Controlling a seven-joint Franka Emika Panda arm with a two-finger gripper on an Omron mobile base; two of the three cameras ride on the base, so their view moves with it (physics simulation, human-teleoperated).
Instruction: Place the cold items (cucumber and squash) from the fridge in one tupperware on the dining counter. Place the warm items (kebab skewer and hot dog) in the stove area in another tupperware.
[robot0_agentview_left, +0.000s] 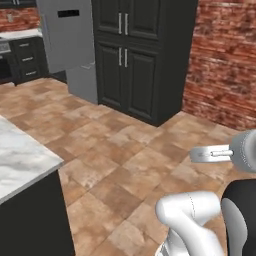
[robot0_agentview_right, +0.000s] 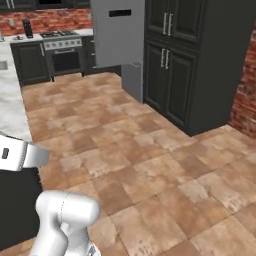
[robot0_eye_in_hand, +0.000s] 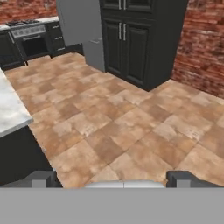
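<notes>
Pincer (robot0_eye_in_hand: 112, 178) at bottom of hand view, tips wide apart, nothing between them, open over bare floor. Arm (robot0_agentview_left: 192, 220) at lower right of left base view, white links with dark joint, wrist part sticking in from right edge mid-height; in right base view same arm (robot0_agentview_right: 62, 220) at lower left. Tile floor (robot0_eye_in_hand: 131, 127), brown and tan squares, takes most of every frame. Marble bench (robot0_agentview_left: 20, 160) with dark base at left edge of left base view, lower left; in hand view its corner (robot0_eye_in_hand: 11, 109) at left mid; in right base view a strip (robot0_agentview_right: 12, 110) along left edge. None of the task's food or tupperware can be made out on the visible bench parts. Further off, tall dark cabinet (robot0_agentview_left: 135, 55) with silver handles, upper center in left base view, upper right in right base view (robot0_agentview_right: 185, 60), upper center in hand view (robot0_eye_in_hand: 131, 39). Grey fridge (robot0_agentview_left: 70, 45) just left of cabinet, upper left; door looks swung out, inside not visible so cucumber and squash cannot be seen. Brick wall (robot0_agentview_left: 225, 60) at right of left base view. Farthest, stove (robot0_agentview_right: 62, 50) with dark oven front at upper left of right base view, burners on top, brick backsplash behind; any skewer or hot dog there too small to tell. Dark drawers (robot0_agentview_left: 25, 57) at far upper left in left base view.
</notes>
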